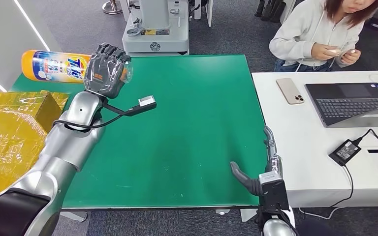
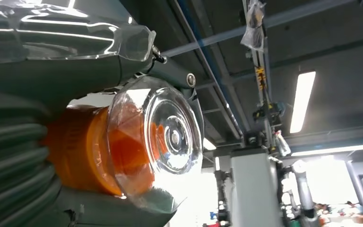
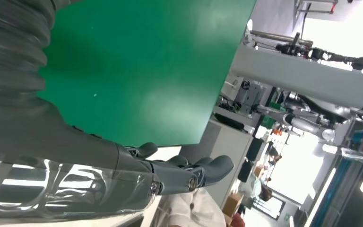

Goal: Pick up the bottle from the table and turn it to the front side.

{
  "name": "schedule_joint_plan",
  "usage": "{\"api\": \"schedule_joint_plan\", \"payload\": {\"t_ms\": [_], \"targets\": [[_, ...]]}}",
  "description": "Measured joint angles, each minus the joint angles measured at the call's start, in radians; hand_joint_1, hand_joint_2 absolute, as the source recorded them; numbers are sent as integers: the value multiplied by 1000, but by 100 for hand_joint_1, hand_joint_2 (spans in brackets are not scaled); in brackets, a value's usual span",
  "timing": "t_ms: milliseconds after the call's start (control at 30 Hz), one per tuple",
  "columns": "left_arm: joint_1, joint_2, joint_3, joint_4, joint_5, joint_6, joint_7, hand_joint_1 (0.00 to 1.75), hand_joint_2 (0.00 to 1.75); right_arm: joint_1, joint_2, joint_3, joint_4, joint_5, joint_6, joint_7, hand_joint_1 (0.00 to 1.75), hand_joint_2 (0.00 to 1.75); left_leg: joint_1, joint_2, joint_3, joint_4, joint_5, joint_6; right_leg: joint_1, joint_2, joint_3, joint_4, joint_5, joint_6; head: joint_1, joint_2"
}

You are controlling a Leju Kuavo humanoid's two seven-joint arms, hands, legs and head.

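Far left of the green worktop (image 1: 177,137): a yellow box (image 1: 15,128) wrapped in shiny film, against the worktop's left edge. Above the worktop's back left corner: the bottle (image 1: 54,65), orange with a blue and white label, lying on its side in the air, clear of the surface. Wrapped around the bottle's right end: the left hand (image 1: 106,69), fingers curled over it, holding it aloft; from the left wrist, the bottle's clear cap (image 2: 168,137) and orange neck between thumb and fingers, ceiling lights (image 2: 302,101) behind. Just right of that wrist: the small wrist camera (image 1: 146,103) on a black bracket, hanging over the green surface. Behind the worktop's back edge: a grey machine base (image 1: 155,29) on dark carpet. At the worktop's front right corner: the right hand (image 1: 263,169), fingers spread and holding nothing, thumb out over the green. Right of the worktop, touching it: a white desk (image 1: 300,162) carrying a phone (image 1: 290,91), a laptop (image 1: 352,103) and a black power brick (image 1: 345,151). Behind the desk: a seated person (image 1: 320,34) in a pale hoodie.
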Motion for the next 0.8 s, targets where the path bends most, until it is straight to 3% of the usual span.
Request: {"api": "schedule_joint_plan", "payload": {"t_ms": [200, 333, 533, 800], "targets": [[-21, 85, -69, 25, -32, -28, 50, 175, 175, 55, -5, -19, -34, -16, -26, -7, 0, 175, 0, 0, 0, 0, 0, 0, 0, 0, 0, 0, 0, 0, 0, 0], [-10, 168, -107, 29, -33, -40, 74, 175, 175, 93, -4, -38, -66, -27, -9, 1, 0, 175, 0, 3, 0, -1, 0, 0, 0, 3, -1, 1, 0, 0, 0, 0], [41, 272, -116, 9, -33, -53, 84, 175, 175, 122, 1, -66, -92, -27, 21, 4, 0, 175, 0, 3, -1, -1, 0, -2, 0, 2, -3, 2, 0, -1, 0, 0], [169, 405, -89, -108, -31, -94, 66, 175, 175, 138, 19, -100, -100, -32, 63, 6, 0, 175, 0, 6, -2, -1, 0, -2, 0, 7, -4, 2, 0, -1, 0, 0]]}}
